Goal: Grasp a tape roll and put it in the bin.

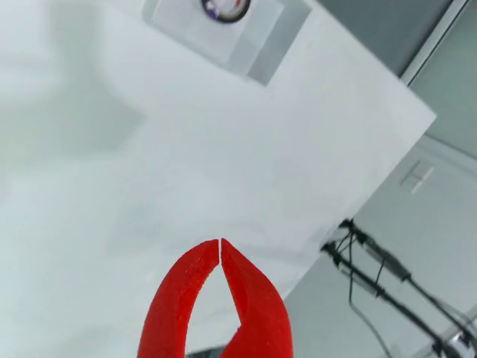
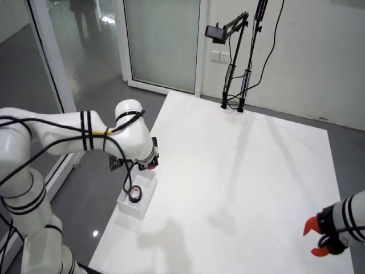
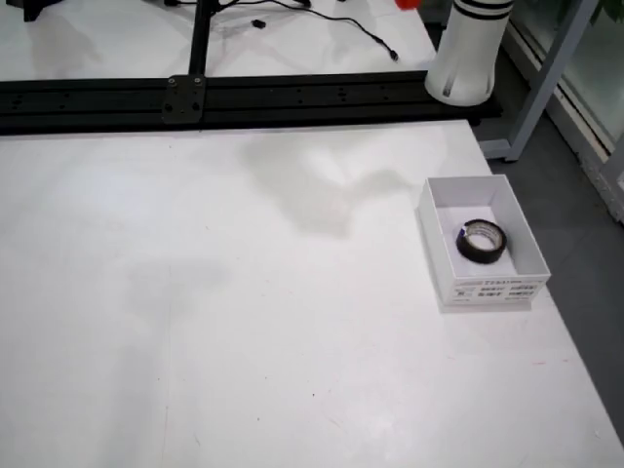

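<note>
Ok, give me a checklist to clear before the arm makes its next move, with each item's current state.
1. Tape roll lies inside the white bin: ok.
2. Gripper carries nothing, red tips together: ok.
3. Gripper is away from the bin, over bare table: ok.
4. Bin sits fully on the table near its edge: ok.
5. Another roll left to pick: cannot tell, none shows in these views.
</note>
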Controlling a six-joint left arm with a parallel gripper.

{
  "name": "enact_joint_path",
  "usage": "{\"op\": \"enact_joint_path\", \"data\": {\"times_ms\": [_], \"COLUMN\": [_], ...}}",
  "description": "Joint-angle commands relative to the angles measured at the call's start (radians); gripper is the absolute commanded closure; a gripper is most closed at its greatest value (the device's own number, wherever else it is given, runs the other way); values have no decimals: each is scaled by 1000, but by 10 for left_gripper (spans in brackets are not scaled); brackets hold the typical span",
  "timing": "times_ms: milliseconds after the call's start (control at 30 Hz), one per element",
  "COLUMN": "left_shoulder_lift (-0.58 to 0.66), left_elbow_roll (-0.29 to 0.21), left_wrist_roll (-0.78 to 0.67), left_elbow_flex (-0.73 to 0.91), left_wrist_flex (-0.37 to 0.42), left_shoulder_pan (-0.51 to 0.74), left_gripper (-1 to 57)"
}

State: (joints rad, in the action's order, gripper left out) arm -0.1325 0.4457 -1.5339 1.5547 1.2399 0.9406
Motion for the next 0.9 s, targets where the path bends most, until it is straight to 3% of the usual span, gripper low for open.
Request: {"op": "enact_joint_path", "data": {"times_ms": [33,233,900], "left_shoulder_lift": [133,129,129], "left_elbow_roll": [-190,-220,-220], "left_wrist_roll": [0,0,0], "left_elbow_flex": [-2,-2,-2], "left_wrist_flex": [19,19,19], "left_shoulder_pan": [173,213,314], "left_gripper": [570,570,570]}}
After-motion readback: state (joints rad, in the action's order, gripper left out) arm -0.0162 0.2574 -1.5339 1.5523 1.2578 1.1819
